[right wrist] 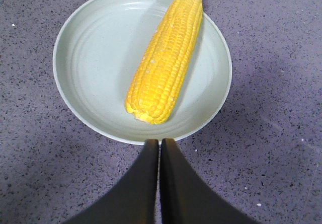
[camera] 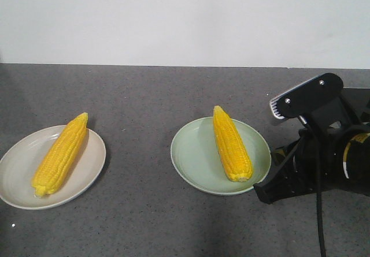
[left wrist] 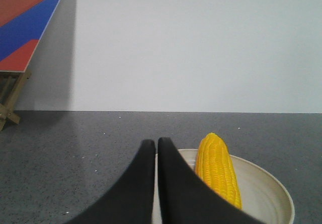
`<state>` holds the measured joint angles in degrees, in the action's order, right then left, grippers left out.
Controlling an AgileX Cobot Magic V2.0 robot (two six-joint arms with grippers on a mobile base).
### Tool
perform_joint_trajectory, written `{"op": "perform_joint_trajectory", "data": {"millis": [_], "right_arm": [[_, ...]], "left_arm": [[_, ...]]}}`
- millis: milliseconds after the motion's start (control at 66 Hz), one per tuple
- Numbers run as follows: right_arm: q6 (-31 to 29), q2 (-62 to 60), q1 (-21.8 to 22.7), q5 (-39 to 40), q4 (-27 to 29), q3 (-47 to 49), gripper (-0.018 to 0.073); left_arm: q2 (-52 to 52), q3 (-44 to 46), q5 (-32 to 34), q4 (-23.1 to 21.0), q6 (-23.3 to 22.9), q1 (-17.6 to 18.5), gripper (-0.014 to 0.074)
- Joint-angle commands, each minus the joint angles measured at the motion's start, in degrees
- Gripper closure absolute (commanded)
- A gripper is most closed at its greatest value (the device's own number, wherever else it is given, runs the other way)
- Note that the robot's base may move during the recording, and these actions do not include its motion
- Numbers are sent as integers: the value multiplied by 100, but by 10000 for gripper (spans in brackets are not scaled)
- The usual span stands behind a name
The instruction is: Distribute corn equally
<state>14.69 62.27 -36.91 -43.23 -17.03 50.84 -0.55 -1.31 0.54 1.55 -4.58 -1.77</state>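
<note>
Lying one to a plate, the corn looks already shared out: one cob (camera: 59, 153) on the white plate (camera: 92, 170) at bench left, one cob (camera: 231, 144) on the green plate (camera: 191, 153) right of centre. Both plates sit flat on the grey bench (camera: 144, 95), well apart.

Right arm: the right gripper (right wrist: 159, 141) has its fingers (right wrist: 176, 183) pressed together with only a hairline seam between them, and they hold nothing. In its wrist view the tips sit just at the near rim of the green plate (right wrist: 90, 63). The cob (right wrist: 166, 63) lies directly ahead of them, blunt end nearest, tapered tip pointing away and slightly right. Its long axis runs nearly in line with the fingers' reach, not across it. In the front view the arm's body (camera: 324, 153) stands just beside the green plate's right edge.

Left arm: the left gripper (left wrist: 156, 142) is likewise closed and empty. Its tips are over the near-left rim of the white plate (left wrist: 271, 194), with the cob (left wrist: 216, 168) just to their right, axis again running away from the camera. This arm is not in the front view.

Judgement: count is equal, one and one; nothing appears left to move. If any further pick were wanted, each arm is nearest its own plate. The fingers would need to open and turn across the cob's axis, since an end-on approach gives no grip on the sides.
</note>
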Motion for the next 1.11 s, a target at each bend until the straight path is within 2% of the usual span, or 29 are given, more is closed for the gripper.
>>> {"op": "perform_joint_trajectory", "data": {"millis": [0, 576, 652, 818, 909, 1091], "right_arm": [[-11, -109, 13, 254, -125, 143, 569], [-18, -354, 102, 289, -255, 143, 569], [-12, -519, 435, 403, -113, 143, 568], [-17, -943, 1578, 660, 677, 143, 564], [-139, -1301, 2026, 781, 914, 36, 562], [-576, -2426, 2852, 1738, 1183, -1076, 561]], "left_arm": [[-94, -76, 445, -54, -57, 6, 603], [-94, -76, 445, -54, -57, 6, 603], [-94, -76, 445, -54, -57, 6, 603], [-94, -76, 445, -54, -57, 6, 603], [-94, -76, 445, -54, -57, 6, 603], [-94, -76, 445, -54, -57, 6, 603]]}}
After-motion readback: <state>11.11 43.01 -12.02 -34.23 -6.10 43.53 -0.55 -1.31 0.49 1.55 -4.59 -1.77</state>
